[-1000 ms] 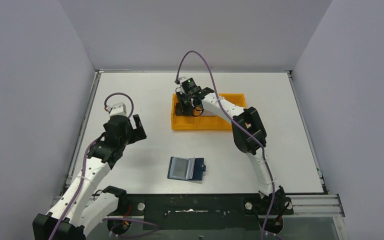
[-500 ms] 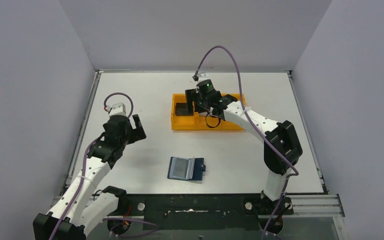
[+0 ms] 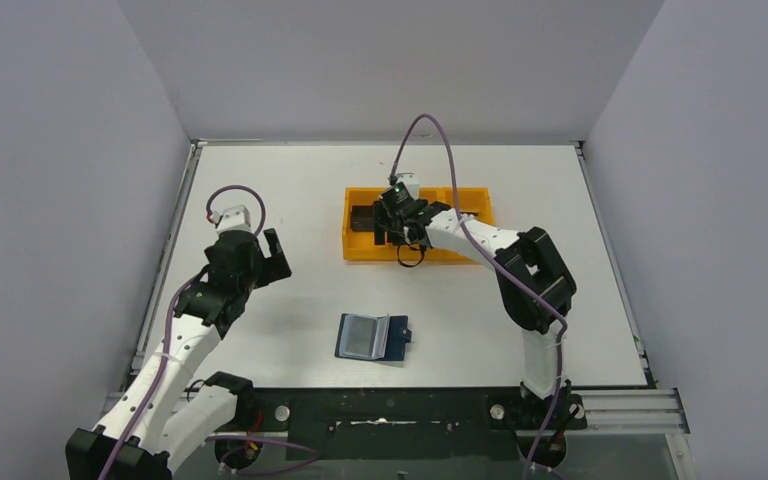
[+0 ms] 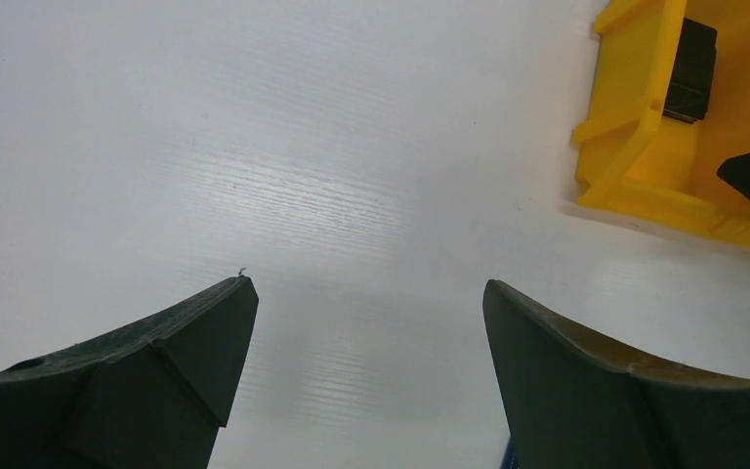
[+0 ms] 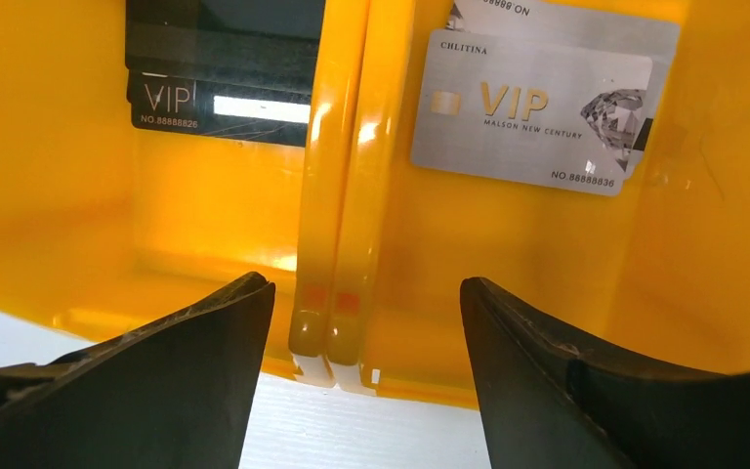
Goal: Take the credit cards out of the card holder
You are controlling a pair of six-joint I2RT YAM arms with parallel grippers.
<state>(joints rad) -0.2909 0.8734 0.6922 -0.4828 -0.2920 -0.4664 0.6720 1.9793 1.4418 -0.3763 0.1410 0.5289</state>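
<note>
Just above orange tray (image 5: 342,195), right jaws wide, empty, left jaws likewise.

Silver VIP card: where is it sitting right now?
In the right wrist view, the silver VIP card lies flat in the orange tray, in the compartment right of the divider; a black card lies left of the divider.

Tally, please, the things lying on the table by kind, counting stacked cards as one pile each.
Orange tray: 1
Card holder: 1
Card piles in the tray: 2 (black pile, silver pile)
Total: 4
</note>
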